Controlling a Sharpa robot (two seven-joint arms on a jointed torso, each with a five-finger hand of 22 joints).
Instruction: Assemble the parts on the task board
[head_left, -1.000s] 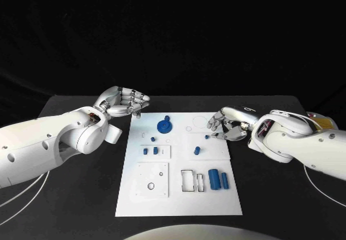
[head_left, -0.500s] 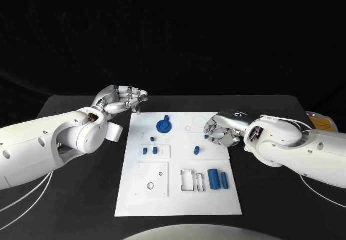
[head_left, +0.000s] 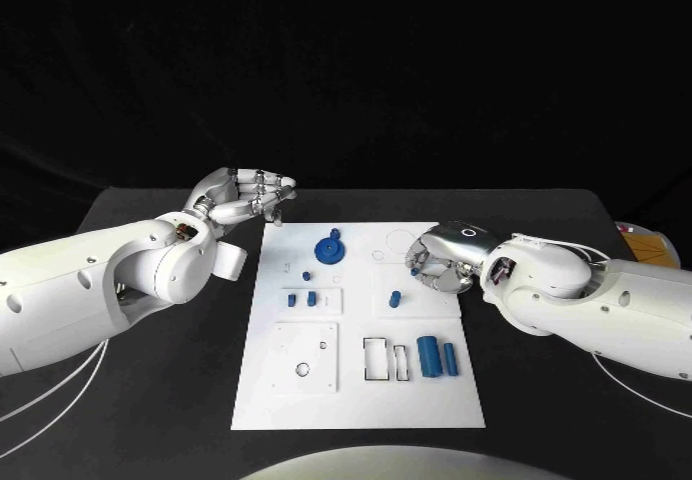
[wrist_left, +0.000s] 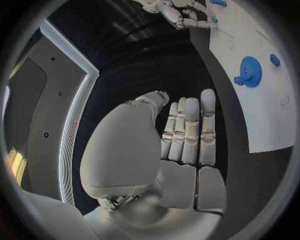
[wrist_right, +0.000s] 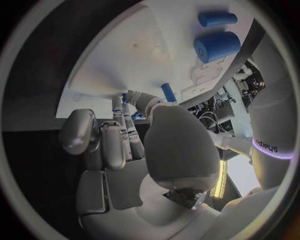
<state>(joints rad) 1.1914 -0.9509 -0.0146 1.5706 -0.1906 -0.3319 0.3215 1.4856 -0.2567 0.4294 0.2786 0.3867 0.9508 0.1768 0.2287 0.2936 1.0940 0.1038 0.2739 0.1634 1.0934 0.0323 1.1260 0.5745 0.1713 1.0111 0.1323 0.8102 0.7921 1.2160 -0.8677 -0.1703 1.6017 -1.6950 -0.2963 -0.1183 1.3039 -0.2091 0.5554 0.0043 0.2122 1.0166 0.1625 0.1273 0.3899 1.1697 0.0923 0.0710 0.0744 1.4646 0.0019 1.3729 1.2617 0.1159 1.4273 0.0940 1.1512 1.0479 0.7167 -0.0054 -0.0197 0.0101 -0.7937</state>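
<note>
The white task board lies mid-table. On it are a blue gear, small blue pegs, a lone peg, a thick blue cylinder and a thinner one. My right hand hangs over the board's upper right edge, knuckles up, fingers curled beside a small blue peg. My left hand hovers off the board's upper left corner, holding nothing, fingers side by side. The left wrist view shows the gear; the right wrist view shows the thick cylinder.
White sub-plates with cut-outs cover the board's lower left and centre. A yellow object sits at the table's right edge. Black table surrounds the board.
My right hand has turned knuckles-up, shifted left over the board's upper right and come up to the small peg that lay there. My left hand has risen slightly.
</note>
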